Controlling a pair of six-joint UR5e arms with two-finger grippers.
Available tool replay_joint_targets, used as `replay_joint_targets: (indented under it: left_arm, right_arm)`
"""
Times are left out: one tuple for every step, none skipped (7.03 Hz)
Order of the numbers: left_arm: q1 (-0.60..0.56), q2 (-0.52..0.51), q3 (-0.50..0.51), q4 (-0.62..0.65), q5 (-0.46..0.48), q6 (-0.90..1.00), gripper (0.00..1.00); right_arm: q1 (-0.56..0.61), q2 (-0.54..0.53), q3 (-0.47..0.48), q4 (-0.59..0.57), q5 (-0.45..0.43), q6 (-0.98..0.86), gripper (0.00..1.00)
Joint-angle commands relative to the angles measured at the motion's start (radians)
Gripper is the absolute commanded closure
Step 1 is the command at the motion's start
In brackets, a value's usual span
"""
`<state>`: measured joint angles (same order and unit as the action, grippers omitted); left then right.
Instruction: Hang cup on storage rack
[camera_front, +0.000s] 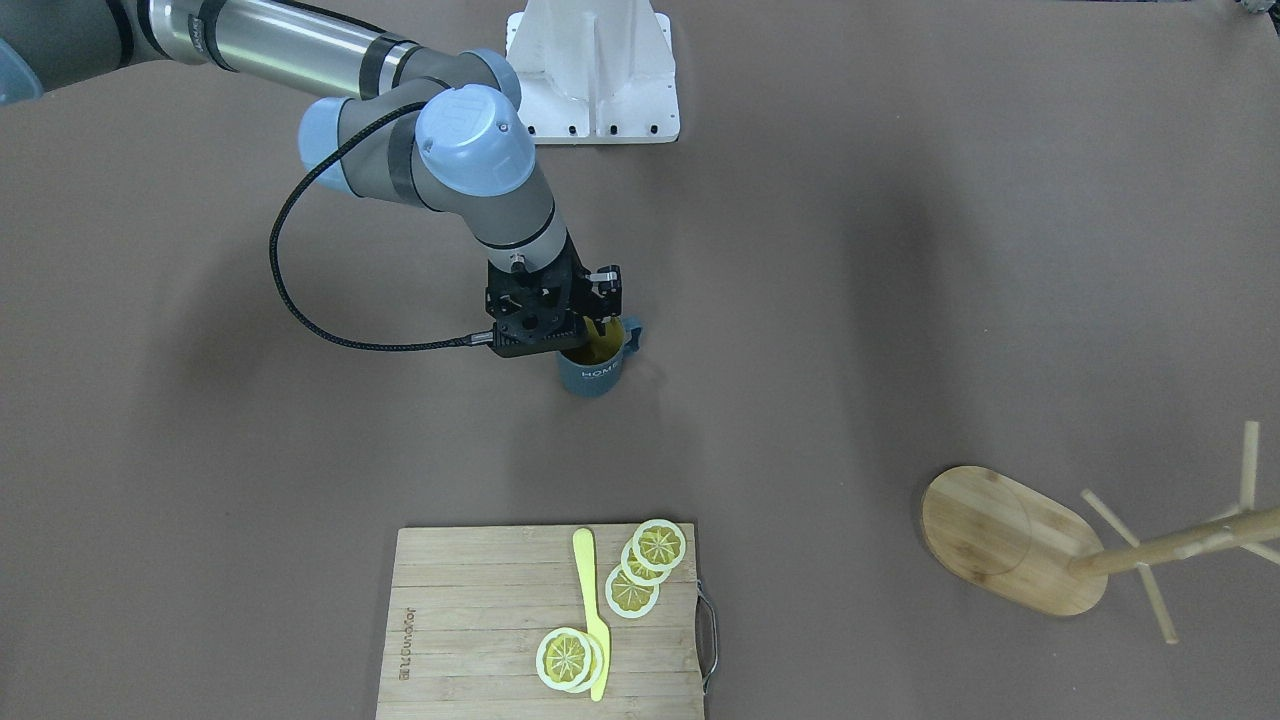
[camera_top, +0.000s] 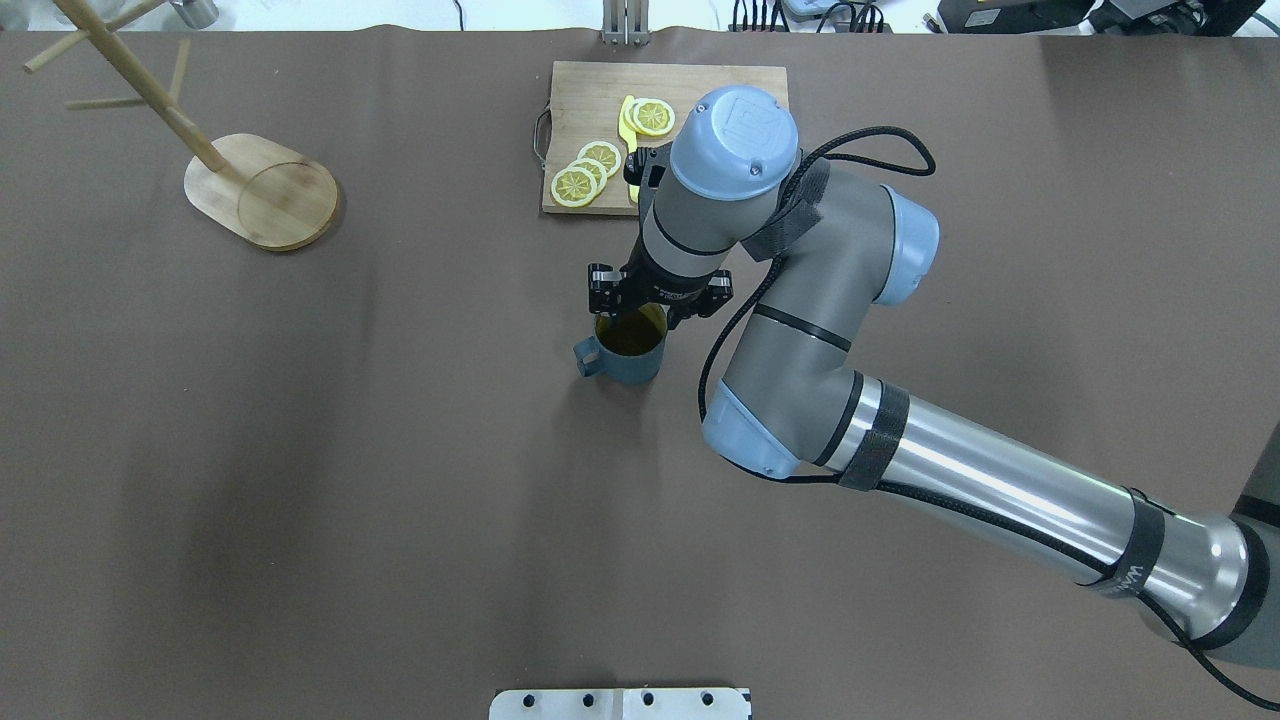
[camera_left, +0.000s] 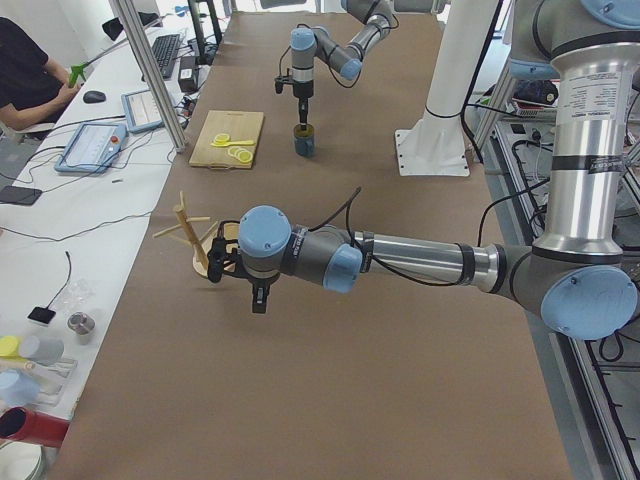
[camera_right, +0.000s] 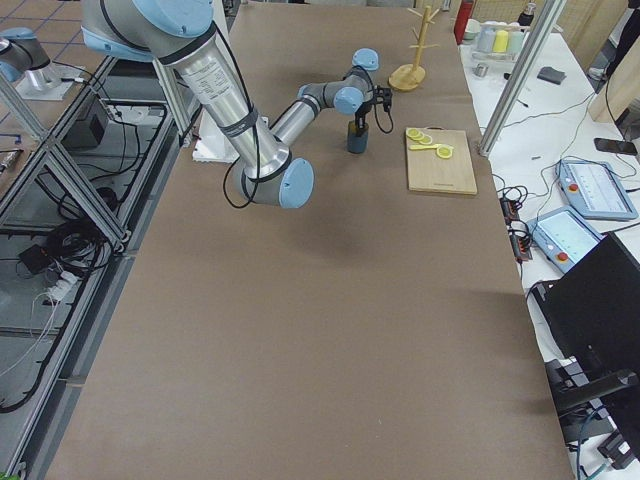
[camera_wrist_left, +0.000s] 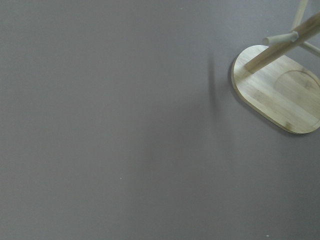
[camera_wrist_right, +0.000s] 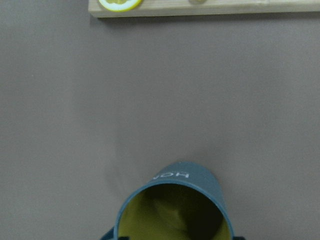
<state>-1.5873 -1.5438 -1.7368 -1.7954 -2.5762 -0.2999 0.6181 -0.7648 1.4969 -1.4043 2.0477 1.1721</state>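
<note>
Grasping of the cup, upright at the centre of the worktop, is judged not yet made, the right end effector being set at its rim with closure not discernible, and a carry to the storage rack at ten o'clock is needed after it.

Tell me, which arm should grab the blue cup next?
Right. The right arm's fingers are down at the cup rim; the left arm hangs far off near the storage rack.
</note>
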Motion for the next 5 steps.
replay_joint_targets:
  left_arm:
    - [0.022,0.065,-0.225,0.001,-0.021,-0.173,0.01]
    - [0.068,0.067,-0.318,-0.001,-0.037,-0.27,0.01]
    - [0.138,0.036,-0.392,-0.018,-0.03,-0.298,0.02]
    - [0.189,-0.022,-0.417,-0.074,-0.021,-0.311,0.02]
    - [0.266,-0.077,-0.405,-0.161,-0.009,-0.364,0.02]
  right_arm:
    - [0.034,-0.005,0.016,-0.004,0.041,0.058,0.0]
    - [0.055,-0.028,0.017,-0.001,0.073,0.049,0.0]
    - [0.075,-0.039,0.019,0.002,0.078,0.044,0.0]
    - [0.103,-0.057,0.022,0.039,0.08,0.05,0.0]
    - [0.127,-0.097,0.019,0.08,0.078,0.052,0.0]
